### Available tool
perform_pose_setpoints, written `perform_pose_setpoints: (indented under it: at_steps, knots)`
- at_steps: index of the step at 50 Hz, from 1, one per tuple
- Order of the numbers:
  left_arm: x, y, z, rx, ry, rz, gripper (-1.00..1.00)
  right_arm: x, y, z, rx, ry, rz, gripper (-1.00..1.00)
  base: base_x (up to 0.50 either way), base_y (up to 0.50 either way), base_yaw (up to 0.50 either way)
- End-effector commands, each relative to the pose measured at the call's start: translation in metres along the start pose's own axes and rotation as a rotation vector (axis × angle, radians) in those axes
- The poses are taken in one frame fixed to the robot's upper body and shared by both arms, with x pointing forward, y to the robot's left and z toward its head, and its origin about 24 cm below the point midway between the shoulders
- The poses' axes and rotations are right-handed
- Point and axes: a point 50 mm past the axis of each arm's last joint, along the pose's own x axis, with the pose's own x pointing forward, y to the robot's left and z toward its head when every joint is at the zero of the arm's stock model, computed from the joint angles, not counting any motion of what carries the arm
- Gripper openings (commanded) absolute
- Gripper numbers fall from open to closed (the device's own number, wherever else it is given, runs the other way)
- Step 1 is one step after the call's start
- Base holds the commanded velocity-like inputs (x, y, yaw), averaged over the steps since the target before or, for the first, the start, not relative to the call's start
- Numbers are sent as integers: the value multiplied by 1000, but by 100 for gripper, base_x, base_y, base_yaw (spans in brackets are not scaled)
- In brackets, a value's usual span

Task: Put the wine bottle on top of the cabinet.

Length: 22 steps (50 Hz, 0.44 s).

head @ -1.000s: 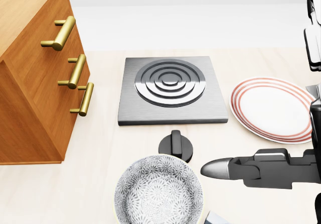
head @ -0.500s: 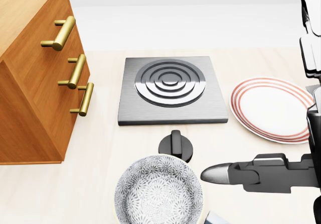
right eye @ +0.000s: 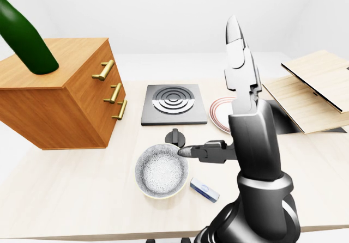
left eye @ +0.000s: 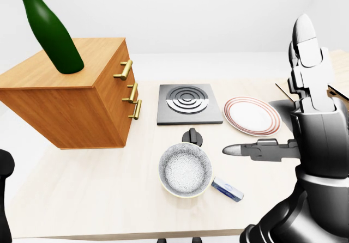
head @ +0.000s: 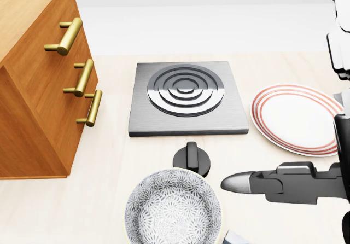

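We see the wine bottle resting on top of the cabinet, standing upright with its neck toward the upper left of the left-eye view and its base touching the wooden top near that view's left side; no hand is on it. Our right hand is raised well apart from the bottle at the right of that view, its fingers close together and pointing up, with one finger stretched sideways toward the bowl and nothing held. Compared with half a second ago, that sideways finger in the head view has barely shifted, sitting a touch higher and further right, while the stove plate, knob and dishes lie just as they did. Our left hand shows only as a dark shape at the lower left edge of the left-eye view, and we cannot tell how its fingers stand. The patterned bowl sits below the black knob and holds nothing we can make out. The red-rimmed plate lies bare beside the stove plate. A small blue object lies just beside the bowl.
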Motion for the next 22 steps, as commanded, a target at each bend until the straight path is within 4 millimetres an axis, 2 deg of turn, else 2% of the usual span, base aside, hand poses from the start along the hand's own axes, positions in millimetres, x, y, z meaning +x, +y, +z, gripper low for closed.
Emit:
perform_pose_setpoints:
  at_steps: [1,4,8,9,10,12,13,18,21,22]
  knots:
    - [-105,-22,98,-127,-545,-71,100,1,1,0,-60,38,1,100,0,0,0]
    - [-124,-16,91,-302,-491,-20,100,-3,0,-6,-66,77,3,100,0,0,0]
    - [-171,-12,89,-524,-355,27,100,-21,9,-20,-37,180,82,100,0,0,0]
    - [-187,-11,88,-599,-284,41,100,-31,15,-25,-6,229,135,100,0,0,0]
    - [-193,-14,86,-595,-224,31,100,-41,21,-28,19,273,183,100,0,0,0]
    - [-207,-18,83,-590,-130,17,100,-59,32,-22,5,246,290,100,0,0,0]
    - [-217,-20,81,-573,-80,-5,100,-73,36,-22,60,283,332,100,0,0,0]
    - [-243,-18,62,-396,135,-145,100,-119,32,-25,368,444,331,100,0,0,0]
    - [-277,-16,40,-284,414,-264,100,-142,32,-15,611,518,286,100,0,0,0]
    - [-296,-14,33,-256,534,-307,100,-148,32,-11,681,553,251,100,0,0,0]
